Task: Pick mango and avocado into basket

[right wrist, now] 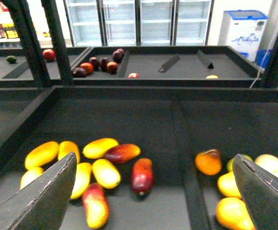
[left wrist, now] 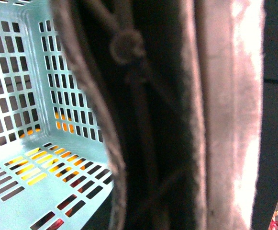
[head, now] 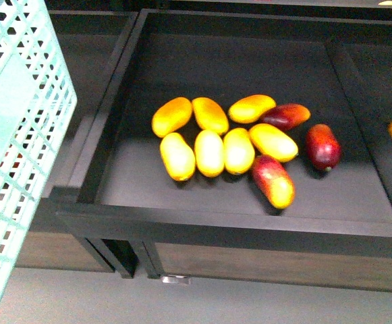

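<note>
**Front view.** Neither arm is showing. The mangoes (head: 209, 152) are lying in a tight cluster on the floor of a black display tray (head: 236, 233), most of them touching a neighbour. Several at the right of the cluster are red-skinned. The basket (head: 20, 135) is standing at the far left, outside the tray and well apart from the fruit. No avocado is showing here.

**Left wrist view.** The camera is looking into the basket's slotted interior, with yellow fruit showing through the floor slots. A dark ribbed handle (left wrist: 143, 120) is filling most of the picture, very close to the lens. The left gripper itself is not distinguishable, so whether it is clamping the handle cannot be told.

**Right wrist view.** The right gripper (right wrist: 154, 160) is hovering above the cluster, pitched forward and down, with its fingers (right wrist: 52, 191) spread wide apart and holding nothing. A small dark-green fruit (right wrist: 11, 59) is sitting in a far tray. It may be the avocado, but it is too small to confirm.

**Risks.**
- With the fruit packed this closely, a descending finger is likely to land on a neighbour or trap two fruits at once.
- The smooth skin is inviting a slip under an off-centre grip.
- The tray wall is standing between the cluster and the basket, so a low carry could strike it.
</note>
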